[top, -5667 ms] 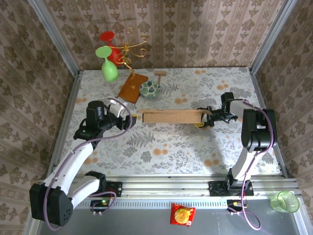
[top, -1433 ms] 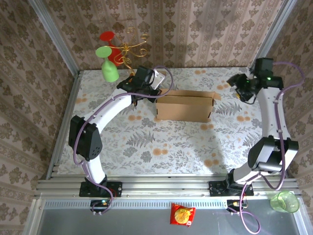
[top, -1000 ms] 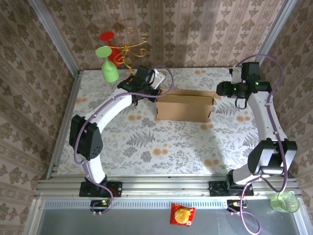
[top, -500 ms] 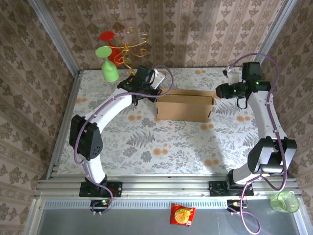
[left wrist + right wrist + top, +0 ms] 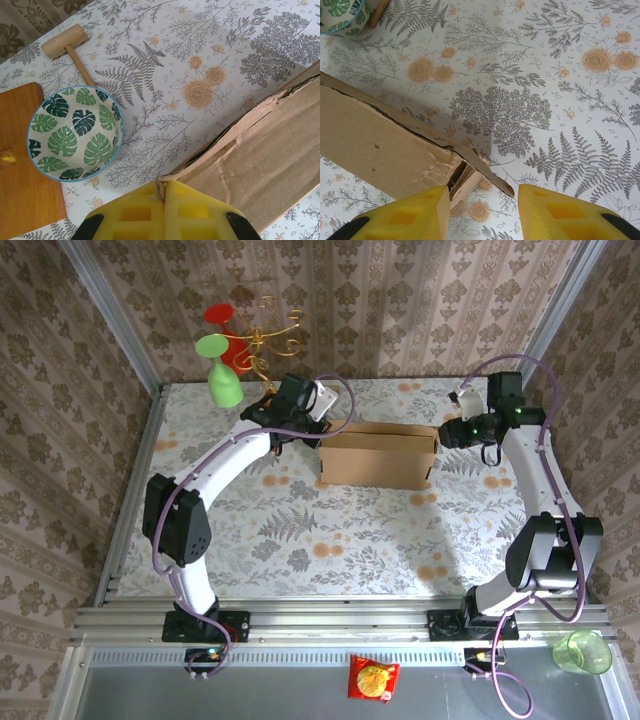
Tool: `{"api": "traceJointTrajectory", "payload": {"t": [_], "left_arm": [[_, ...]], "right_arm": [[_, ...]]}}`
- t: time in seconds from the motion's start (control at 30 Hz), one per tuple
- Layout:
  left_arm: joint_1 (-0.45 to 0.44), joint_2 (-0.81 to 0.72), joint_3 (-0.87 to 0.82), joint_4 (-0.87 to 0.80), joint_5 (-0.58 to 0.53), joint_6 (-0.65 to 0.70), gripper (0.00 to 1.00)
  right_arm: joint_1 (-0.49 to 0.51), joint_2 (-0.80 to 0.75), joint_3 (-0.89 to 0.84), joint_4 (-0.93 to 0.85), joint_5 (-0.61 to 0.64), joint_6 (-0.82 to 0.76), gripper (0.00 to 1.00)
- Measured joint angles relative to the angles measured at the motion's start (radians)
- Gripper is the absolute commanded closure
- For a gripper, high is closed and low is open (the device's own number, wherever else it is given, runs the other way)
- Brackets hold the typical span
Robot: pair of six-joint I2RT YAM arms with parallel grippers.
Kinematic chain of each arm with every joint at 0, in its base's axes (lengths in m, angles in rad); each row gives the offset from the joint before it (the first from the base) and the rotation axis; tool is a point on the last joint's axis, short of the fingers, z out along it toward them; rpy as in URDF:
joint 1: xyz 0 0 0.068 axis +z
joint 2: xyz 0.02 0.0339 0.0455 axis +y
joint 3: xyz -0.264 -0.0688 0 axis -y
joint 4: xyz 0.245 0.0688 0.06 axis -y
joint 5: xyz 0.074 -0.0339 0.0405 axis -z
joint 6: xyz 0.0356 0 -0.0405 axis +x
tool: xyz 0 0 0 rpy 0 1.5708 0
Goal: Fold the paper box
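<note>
Paper box stands raised near middle of desk's far edge. Your left gripper: jaws closed, pinching cardboard edge at box's left end. Your right gripper: jaws partly open, hovering at box's right end above loose flap. Leaf-pattern bowl sits near box's left end, toward desk's far edge.

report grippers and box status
Left gripper shut on corner of tan corrugated cardboard box. Right gripper open, jaws straddling opposite end flap. Green leaf-patterned bowl near left end, apart.
</note>
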Motion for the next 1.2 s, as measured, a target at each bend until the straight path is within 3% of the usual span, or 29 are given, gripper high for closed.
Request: {"api": "traceJointTrajectory", "payload": {"t": [0.43,0.7,0.93,1.1,1.2], "left_arm": [[0.002,0.011,0.011,0.002,0.000,0.000,1.00],[0.002,0.017,0.012,-0.023,0.003,0.000,1.00],[-0.006,0.058,-0.013,-0.106,0.009,0.000,1.00],[-0.014,0.057,-0.025,-0.113,0.015,-0.012,1.00],[-0.023,0.057,-0.035,-0.113,0.016,-0.025,1.00]], "right_arm": [[0.023,0.038,0.001,-0.020,0.018,0.007,0.75],[0.026,0.045,0.008,-0.023,0.034,0.018,0.76],[0.027,0.035,0.029,-0.004,0.043,0.147,0.59],[0.030,-0.084,-0.086,0.063,0.093,0.411,0.47],[0.030,-0.222,-0.187,0.063,0.125,0.568,0.45]]}}
